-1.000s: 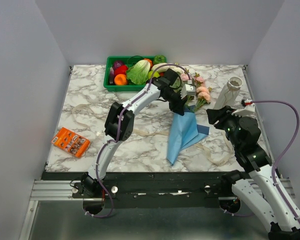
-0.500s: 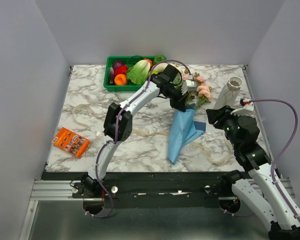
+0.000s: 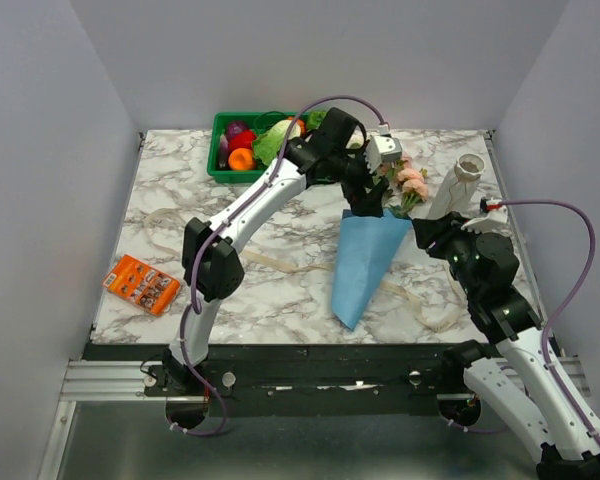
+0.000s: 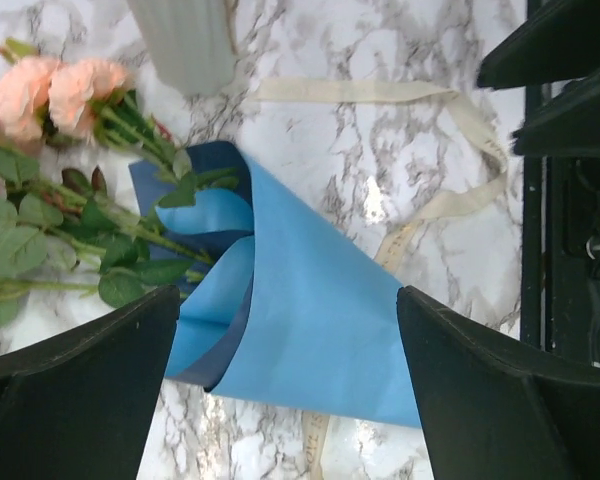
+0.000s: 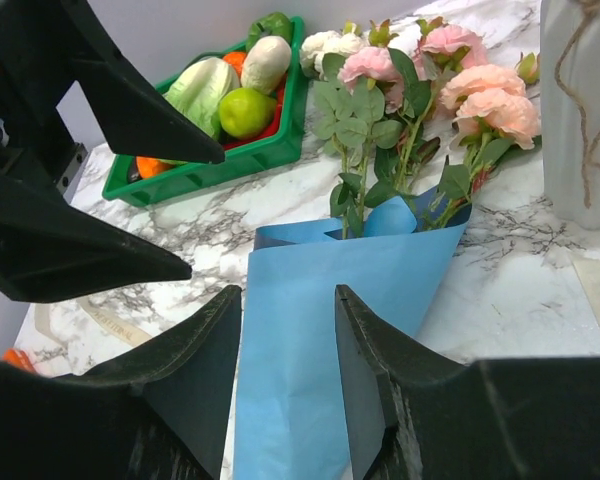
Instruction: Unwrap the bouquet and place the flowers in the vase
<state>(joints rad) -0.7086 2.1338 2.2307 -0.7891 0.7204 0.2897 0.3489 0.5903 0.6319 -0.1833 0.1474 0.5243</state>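
Marble-veined white desk (image 3: pixel 180 200) between grey walls carries the bouquet (image 3: pixel 372 235), lying flat right of centre. Its blue paper cone (image 3: pixel 360 265) points its tip at the near edge and its loosely folded mouth at the far side, with leafy green stems tucked in the mouth. Pink, peach and cream roses (image 3: pixel 408 182) spill out toward the far right, just beside the slim whitish-grey ceramic vase (image 3: pixel 460 185). A cream lace ribbon (image 4: pixel 380 92) trails loose over the desk near the cone. The left end effector (image 3: pixel 365 207) hovers over the cone's mouth, fingers spread wide and gripping nothing. The right end effector (image 3: pixel 422 232) sits just right of the cone, fingers partly apart and empty. Farther back, a green plastic crate (image 3: pixel 220 165) holds vegetables, and an orange packet (image 3: pixel 142 284) lies at the near left.
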